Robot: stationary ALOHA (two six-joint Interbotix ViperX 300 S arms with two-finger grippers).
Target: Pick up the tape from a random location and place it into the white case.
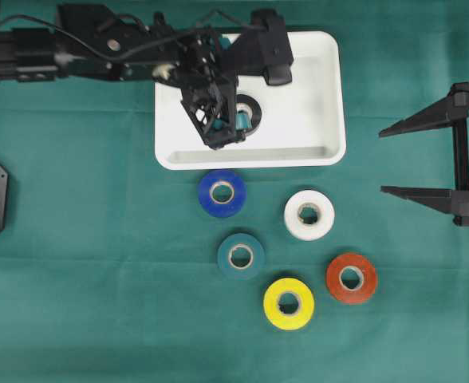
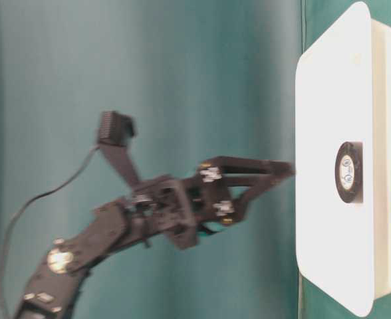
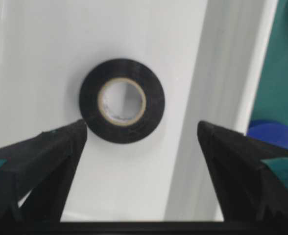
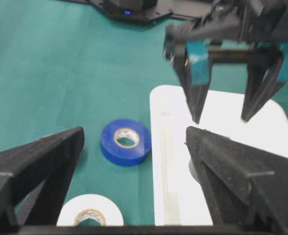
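Observation:
A black tape (image 1: 256, 104) roll lies flat inside the white case (image 1: 306, 96), left of its middle. My left gripper (image 1: 226, 132) hangs over it, open, with nothing between its fingers. In the left wrist view the black tape (image 3: 156, 103) rests on the case floor (image 3: 134, 171) just beyond the left gripper (image 3: 141, 129), close to the left fingertip. From table level the tape (image 2: 349, 149) sits apart from the fingers. My right gripper (image 1: 384, 161) waits open at the right edge, away from the case.
Several more tape rolls lie on the green cloth in front of the case: blue (image 1: 207, 195), white (image 1: 324, 219), teal (image 1: 226, 259), yellow (image 1: 302, 309) and red (image 1: 366, 281). The right wrist view shows the blue roll (image 4: 109, 144), the white roll (image 4: 70, 210) and the case rim (image 4: 168, 147).

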